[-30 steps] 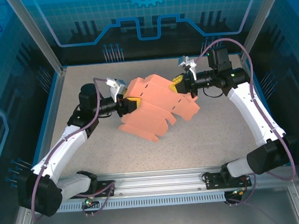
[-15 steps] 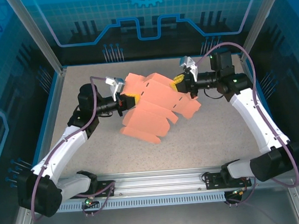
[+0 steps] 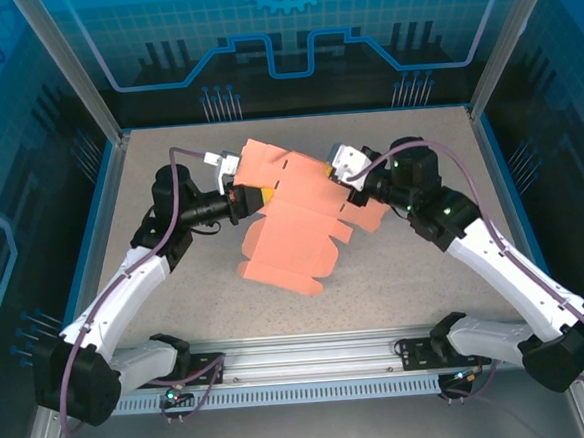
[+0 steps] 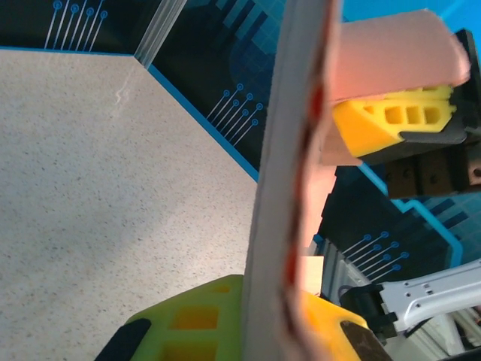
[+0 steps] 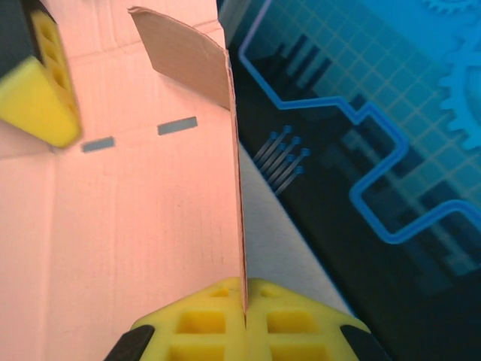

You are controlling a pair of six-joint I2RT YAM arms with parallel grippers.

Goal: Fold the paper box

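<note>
The paper box (image 3: 294,217) is a salmon-orange die-cut sheet with tabbed flaps, held up off the table between both arms and partly bent. My left gripper (image 3: 254,195) is shut on its left edge. My right gripper (image 3: 337,172) is shut on its right edge. In the left wrist view the sheet (image 4: 289,188) runs edge-on up from between my yellow fingers, left gripper (image 4: 274,323), with the right gripper's fingertip (image 4: 391,124) beyond it. In the right wrist view a panel of the sheet (image 5: 135,218) rises from my closed right gripper (image 5: 245,316); a folded flap (image 5: 188,60) stands at the far end.
The speckled table (image 3: 425,260) has blue walls on three sides and an aluminium rail (image 3: 312,363) along its near edge. Corner posts (image 3: 71,69) stand at the back left and back right.
My left gripper has closed on the sheet's left edge. The right gripper has turned at the wrist, and the sheet has stayed in about the same place.
</note>
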